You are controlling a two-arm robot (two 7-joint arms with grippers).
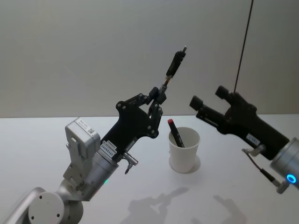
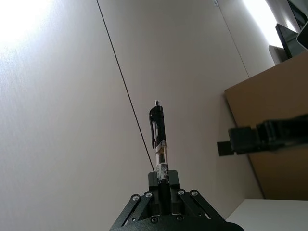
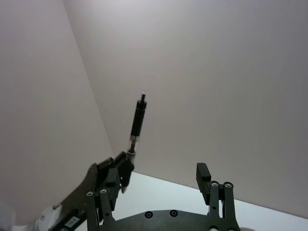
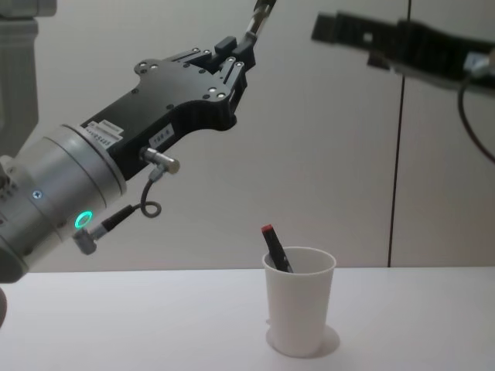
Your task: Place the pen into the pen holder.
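Our left gripper (image 1: 160,95) pinches the pen (image 1: 175,63) up high; next we should lower it into the cup (image 1: 183,154) (right gripper (image 1: 208,96) hovers, fingers apart).

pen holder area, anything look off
Nothing spilled or tipped. The pen holder stands upright, a red-capped pen leaning inside. The left gripper holds the black pen aloft, clicker end up; the right gripper hovers open.

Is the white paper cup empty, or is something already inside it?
Not empty. A red-tipped pen leans inside the pen holder, its end above the rim. The black pen is outside, in the left gripper.
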